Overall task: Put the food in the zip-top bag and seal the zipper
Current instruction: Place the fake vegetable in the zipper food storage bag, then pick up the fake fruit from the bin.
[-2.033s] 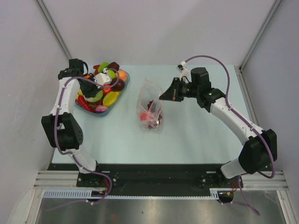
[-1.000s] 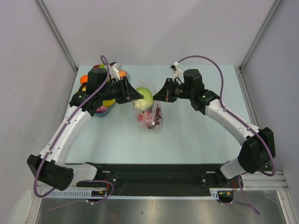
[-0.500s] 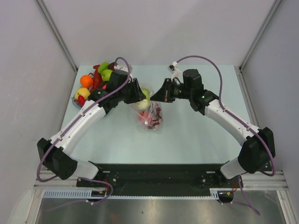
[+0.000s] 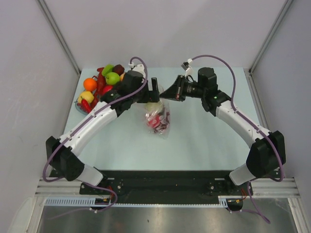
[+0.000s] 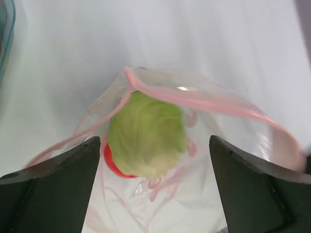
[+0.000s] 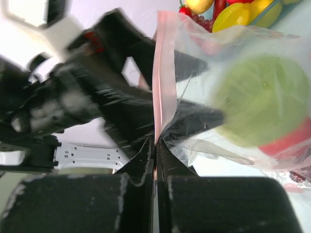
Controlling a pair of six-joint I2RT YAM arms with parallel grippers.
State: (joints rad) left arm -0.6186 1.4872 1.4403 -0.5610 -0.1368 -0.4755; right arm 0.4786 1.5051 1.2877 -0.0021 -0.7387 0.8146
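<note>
The two arms reached in from the near edge of the table (image 4: 204, 145) and met over the bag (image 4: 161, 125), which stood mid-table with its mouth up. Red pieces (image 4: 156, 121) lay in its lower part, and a pale green piece (image 5: 146, 136) sat on top of them just inside the mouth, with a red one (image 5: 114, 167) showing under its edge.

The left gripper (image 5: 154, 145) hung right above the mouth. Its fingers (image 5: 53, 189) were spread wide to either side of the green piece and held nothing.

The right gripper (image 6: 155, 145) came at the bag from the other side. It was pinched tight on the zipper (image 6: 163, 73), holding that edge of the mouth up. The zipper was unsealed and curved in an open loop around the green piece.

Farther back on the left, the dish (image 5: 8, 29) held the rest of the food (image 4: 104, 80): orange, yellow, green, red and dark pieces in a heap, partly hidden by the left arm.
</note>
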